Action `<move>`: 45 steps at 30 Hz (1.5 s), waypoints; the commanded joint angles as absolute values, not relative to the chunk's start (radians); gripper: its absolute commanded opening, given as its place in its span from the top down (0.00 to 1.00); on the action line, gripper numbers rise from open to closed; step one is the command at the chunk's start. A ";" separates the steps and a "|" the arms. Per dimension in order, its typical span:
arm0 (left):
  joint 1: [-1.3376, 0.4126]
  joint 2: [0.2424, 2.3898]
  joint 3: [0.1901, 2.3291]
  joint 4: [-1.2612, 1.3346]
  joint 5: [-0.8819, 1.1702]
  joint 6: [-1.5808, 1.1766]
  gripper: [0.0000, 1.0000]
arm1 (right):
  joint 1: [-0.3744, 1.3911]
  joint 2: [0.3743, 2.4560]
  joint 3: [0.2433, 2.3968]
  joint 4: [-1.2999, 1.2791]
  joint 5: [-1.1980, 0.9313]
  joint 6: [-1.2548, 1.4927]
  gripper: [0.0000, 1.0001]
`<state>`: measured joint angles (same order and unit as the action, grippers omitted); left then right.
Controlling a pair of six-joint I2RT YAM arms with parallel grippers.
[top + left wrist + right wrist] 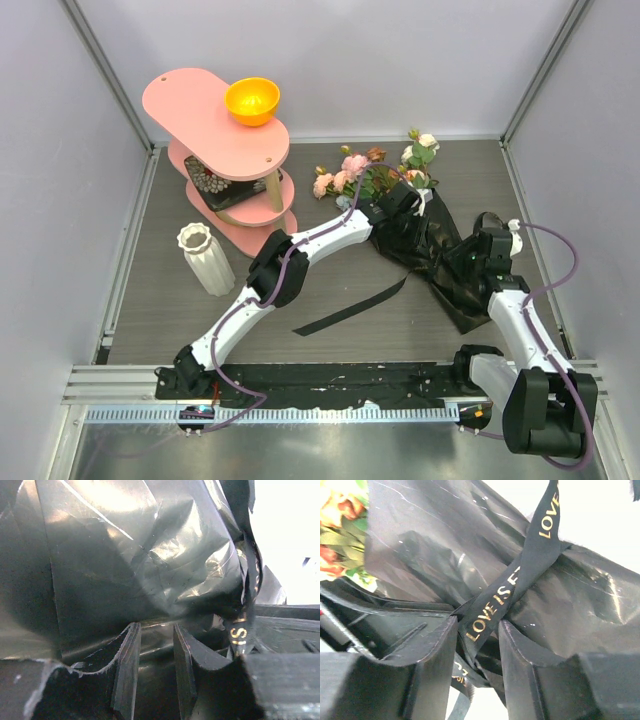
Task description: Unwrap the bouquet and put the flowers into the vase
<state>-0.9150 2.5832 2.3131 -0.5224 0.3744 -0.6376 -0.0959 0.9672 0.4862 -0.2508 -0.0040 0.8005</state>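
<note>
The bouquet [440, 235] lies right of the table's middle, its flowers [352, 168] pointing to the far side and its glossy black wrap spread toward the right arm. My left gripper [405, 205] sits at the bouquet's neck; in the left wrist view its jaws [156, 630] stand partly apart, in front of the wrapped bunch [125, 555]. My right gripper [462, 262] is at the wrap's middle. Its jaws [477, 625] are open, and the black ribbon [505, 592] with gold letters runs loosely between them. The white ribbed vase [205, 258] stands upright at the left.
A pink tiered stand [215, 125] with an orange bowl [252, 100] on top stands at the back left. A loose black ribbon strip [350, 308] lies on the table in front of the bouquet. Walls close in both sides.
</note>
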 commanded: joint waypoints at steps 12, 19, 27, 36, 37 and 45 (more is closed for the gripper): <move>-0.911 2.594 2.318 -0.523 0.373 -0.617 0.64 | -0.120 0.910 0.572 -0.236 -0.109 0.704 0.48; -0.911 2.597 2.316 -0.518 0.376 -0.615 0.64 | -0.118 0.861 0.598 -0.402 -0.025 0.677 0.53; -0.910 2.603 2.312 -0.517 0.377 -0.617 0.64 | -0.120 0.891 0.620 -0.361 -0.121 0.631 0.53; -0.910 2.605 2.313 -0.517 0.377 -0.618 0.64 | -0.120 0.911 0.629 -0.391 -0.020 0.663 0.65; -0.910 2.605 2.313 -0.517 0.377 -0.618 0.64 | -0.118 0.914 0.620 -0.397 -0.012 0.688 0.65; -0.907 2.611 2.313 -0.520 0.379 -0.618 0.64 | -0.120 0.877 0.532 -0.331 -0.023 0.814 0.66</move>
